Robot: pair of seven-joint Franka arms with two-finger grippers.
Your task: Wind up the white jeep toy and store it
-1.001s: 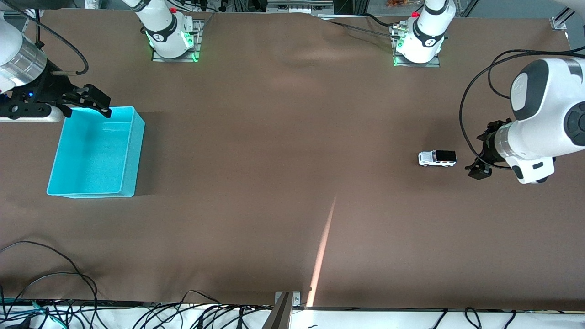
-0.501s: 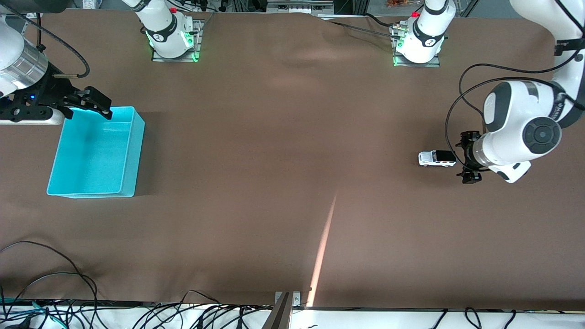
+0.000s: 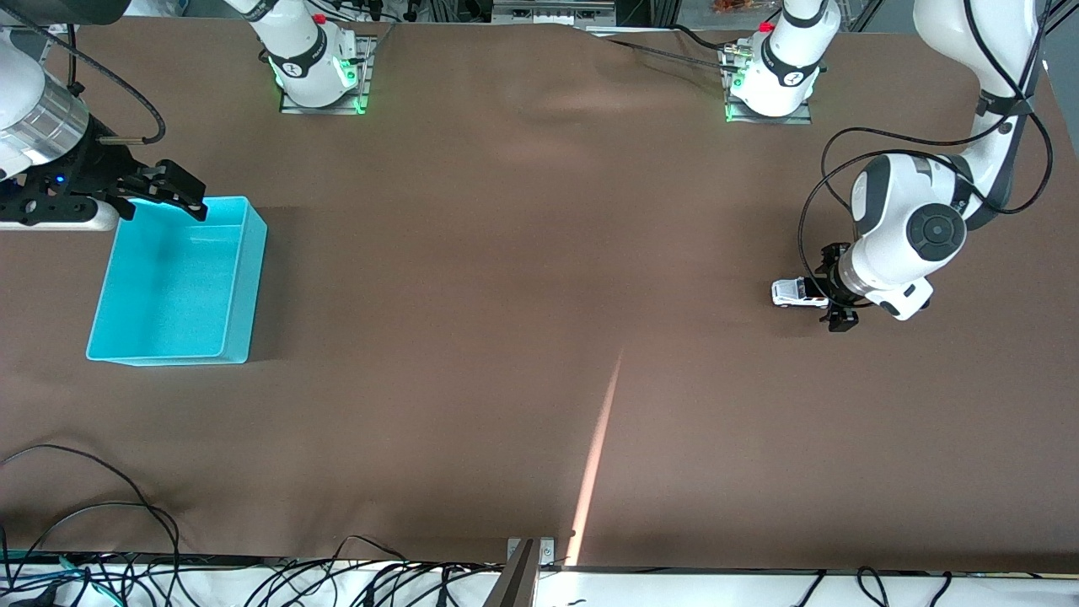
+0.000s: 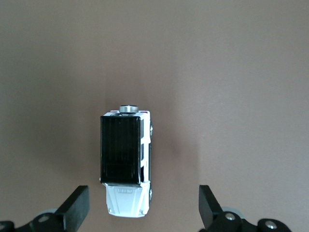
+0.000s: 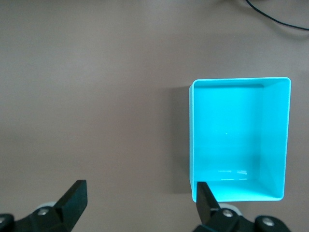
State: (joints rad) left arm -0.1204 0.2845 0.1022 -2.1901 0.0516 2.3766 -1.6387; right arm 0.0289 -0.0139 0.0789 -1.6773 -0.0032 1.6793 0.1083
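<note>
1. My left gripper (image 4: 142, 212) has its fingers (image 4: 77, 205) spread wide and holds nothing; in the left wrist view the two dark tips stand one on either side of the white jeep toy (image 4: 125, 164), with brown cloth showing between each tip and the car's flanks.
2. The white jeep toy sits on its wheels on the desk (image 3: 539, 337), its black roof panel up. In that wrist view its white bonnet lies in the gap between my fingers, while its other end, with a small silver round part, points away from them.
3. In the front view my left gripper (image 3: 834, 291) is over the jeep's black-roofed end and hides it, so only the white bonnet end of the white jeep toy (image 3: 788, 292) shows there, pointing toward the right arm's end of the desk.
4. The jeep lies toward the left arm's end of the desk, well apart from the turquoise bin (image 3: 175, 282).
5. My right gripper (image 3: 160, 187) also has its fingers (image 5: 72, 198) spread and empty. It waits over the bin's rim, at the edge farther from the front camera.
6. The turquoise bin (image 5: 239, 140) stands open-topped toward the right arm's end of the desk, with nothing visible inside it.
</note>
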